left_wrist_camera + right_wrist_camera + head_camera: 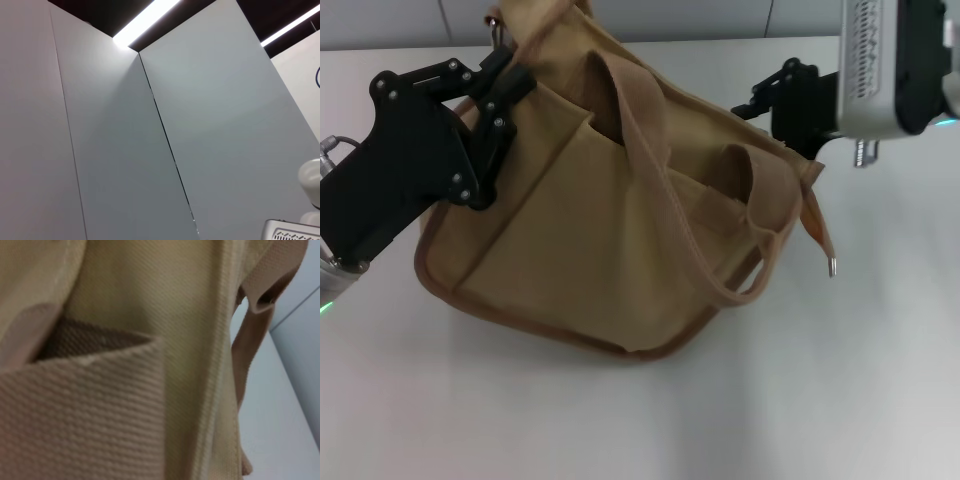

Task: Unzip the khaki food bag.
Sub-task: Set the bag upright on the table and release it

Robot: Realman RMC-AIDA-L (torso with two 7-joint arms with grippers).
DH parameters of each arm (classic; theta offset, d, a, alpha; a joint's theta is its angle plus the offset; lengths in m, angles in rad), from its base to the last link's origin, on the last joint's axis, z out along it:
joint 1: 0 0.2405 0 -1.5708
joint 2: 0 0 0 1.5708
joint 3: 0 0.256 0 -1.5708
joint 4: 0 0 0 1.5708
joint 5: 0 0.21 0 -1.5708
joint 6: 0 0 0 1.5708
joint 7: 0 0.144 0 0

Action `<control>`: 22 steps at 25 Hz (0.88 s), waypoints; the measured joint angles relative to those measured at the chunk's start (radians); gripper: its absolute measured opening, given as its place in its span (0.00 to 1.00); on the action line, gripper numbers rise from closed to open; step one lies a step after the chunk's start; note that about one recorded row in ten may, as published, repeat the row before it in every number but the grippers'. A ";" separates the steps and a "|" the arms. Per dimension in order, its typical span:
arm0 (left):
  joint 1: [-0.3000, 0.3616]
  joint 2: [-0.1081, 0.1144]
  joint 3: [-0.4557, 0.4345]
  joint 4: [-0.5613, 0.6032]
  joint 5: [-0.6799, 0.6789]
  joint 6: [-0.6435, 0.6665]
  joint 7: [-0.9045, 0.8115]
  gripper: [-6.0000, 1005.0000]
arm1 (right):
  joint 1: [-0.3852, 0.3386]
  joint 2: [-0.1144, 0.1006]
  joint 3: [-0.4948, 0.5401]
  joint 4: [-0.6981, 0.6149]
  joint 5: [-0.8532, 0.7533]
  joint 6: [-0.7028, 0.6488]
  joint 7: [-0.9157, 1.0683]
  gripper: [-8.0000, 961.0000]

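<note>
Head view first: at far left the left pincer (500,85) presses against the top left corner of the khaki food bag (610,220), beside a small metal ring (496,30) at that corner; whether it has clamped cloth or merely touches cannot be told. The bag lies tipped on the white desk (820,400), its middle, its webbing handles (650,140) flopped over its front. It looks soft and light, canvas that will crumple and drag rather than resist, so I judge it needs one end pinned while the zipper pull is drawn; the pull itself I cannot pick out. At the far right the right pincer (780,100) sits against the bag's right end, above a dangling strap (820,240); its fingers are hidden, half open and closing.
</note>
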 joint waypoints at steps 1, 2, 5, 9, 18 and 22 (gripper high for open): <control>0.000 0.000 0.000 0.000 0.000 0.000 0.000 0.13 | -0.007 0.000 -0.010 0.000 0.020 0.016 -0.010 0.50; 0.001 0.000 0.000 0.000 0.000 0.000 0.000 0.13 | -0.016 0.000 -0.019 0.000 0.041 0.028 -0.022 0.49; 0.005 -0.001 0.000 0.000 -0.001 0.002 0.000 0.13 | -0.035 -0.001 -0.019 -0.012 0.092 0.043 -0.037 0.41; 0.009 -0.004 0.007 -0.008 -0.001 0.005 0.000 0.13 | -0.068 -0.003 -0.010 -0.050 0.144 0.040 -0.038 0.31; 0.016 -0.012 0.032 -0.061 0.006 -0.021 0.013 0.13 | -0.180 -0.005 0.080 -0.186 0.264 0.034 -0.046 0.07; 0.016 -0.012 0.056 -0.071 0.006 -0.029 0.013 0.13 | -0.206 -0.005 0.116 -0.213 0.310 0.027 -0.053 0.06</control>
